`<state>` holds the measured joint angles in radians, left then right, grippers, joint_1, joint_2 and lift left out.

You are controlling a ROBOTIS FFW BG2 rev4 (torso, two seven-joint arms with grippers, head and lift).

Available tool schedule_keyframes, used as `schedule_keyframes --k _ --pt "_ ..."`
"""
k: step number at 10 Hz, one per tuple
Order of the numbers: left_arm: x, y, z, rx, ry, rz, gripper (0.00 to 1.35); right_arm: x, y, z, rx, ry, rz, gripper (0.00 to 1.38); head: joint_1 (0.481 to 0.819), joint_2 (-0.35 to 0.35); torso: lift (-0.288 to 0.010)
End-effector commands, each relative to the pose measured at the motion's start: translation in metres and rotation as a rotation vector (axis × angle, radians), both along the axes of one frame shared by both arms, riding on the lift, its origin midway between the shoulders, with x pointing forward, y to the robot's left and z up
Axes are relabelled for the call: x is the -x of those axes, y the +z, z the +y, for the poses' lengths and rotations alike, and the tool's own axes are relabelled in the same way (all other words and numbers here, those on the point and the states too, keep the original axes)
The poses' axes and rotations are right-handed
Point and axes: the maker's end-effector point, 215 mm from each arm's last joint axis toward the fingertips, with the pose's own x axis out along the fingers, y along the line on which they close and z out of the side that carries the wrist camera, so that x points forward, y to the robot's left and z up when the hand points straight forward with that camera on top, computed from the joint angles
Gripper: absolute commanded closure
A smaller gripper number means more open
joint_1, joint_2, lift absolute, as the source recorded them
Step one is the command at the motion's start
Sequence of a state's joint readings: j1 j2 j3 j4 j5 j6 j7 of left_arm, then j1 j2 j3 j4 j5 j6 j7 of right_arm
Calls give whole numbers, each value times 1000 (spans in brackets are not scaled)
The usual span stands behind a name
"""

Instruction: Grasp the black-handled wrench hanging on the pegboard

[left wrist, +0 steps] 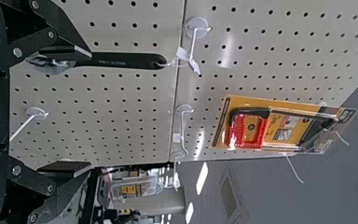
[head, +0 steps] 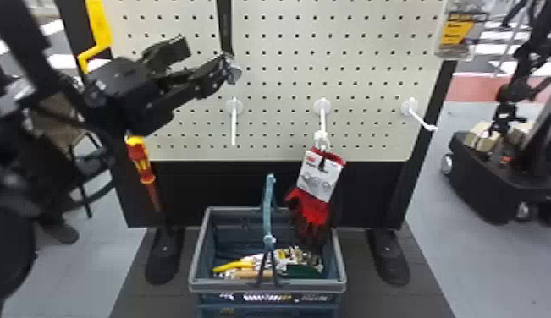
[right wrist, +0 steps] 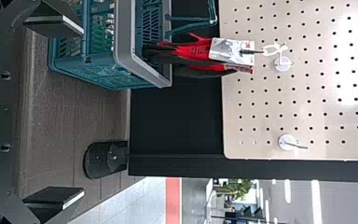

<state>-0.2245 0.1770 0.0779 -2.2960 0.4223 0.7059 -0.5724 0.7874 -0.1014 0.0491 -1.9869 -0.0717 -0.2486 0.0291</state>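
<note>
The black-handled wrench [head: 223, 25] hangs on the white pegboard [head: 329, 63], its silver head [head: 233, 69] lowest. My left gripper [head: 206, 59] is raised at the board, level with that head, and stands open. In the left wrist view the wrench [left wrist: 121, 60] hangs from a white hook [left wrist: 193, 35], and its head lies against one finger [left wrist: 63, 52]. The other finger [left wrist: 67, 168] is far off to the side. My right gripper [right wrist: 51, 112] is open and empty, low down and facing the basket [right wrist: 142, 42] and the board's lower part.
Red gloves [head: 314, 190] hang from a middle hook above a blue-grey basket [head: 265, 287] of tools on the floor. A red-and-yellow screwdriver [head: 143, 169] hangs under my left arm. A yellow packaged tool [left wrist: 279, 128] hangs on the board. Several hooks are bare.
</note>
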Motion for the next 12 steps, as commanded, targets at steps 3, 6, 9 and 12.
schedule_keyframes --k 3,6,9,12 --pt "-47 17 -12 -88 -39 -10 432 -2 2 0 -5 -2 -5 99 549 0 -100" --pt "-86 18 -16 -132 -66 25 432 -4 3 -1 -9 -3 -8 99 549 0 -100" --pt "-96 14 -21 -141 -117 58 604 -3 1 -1 -16 -6 -3 99 549 0 -100" --pt "-95 26 -25 -198 -120 19 1167 -3 1 -1 -16 -6 -3 99 549 0 -100"
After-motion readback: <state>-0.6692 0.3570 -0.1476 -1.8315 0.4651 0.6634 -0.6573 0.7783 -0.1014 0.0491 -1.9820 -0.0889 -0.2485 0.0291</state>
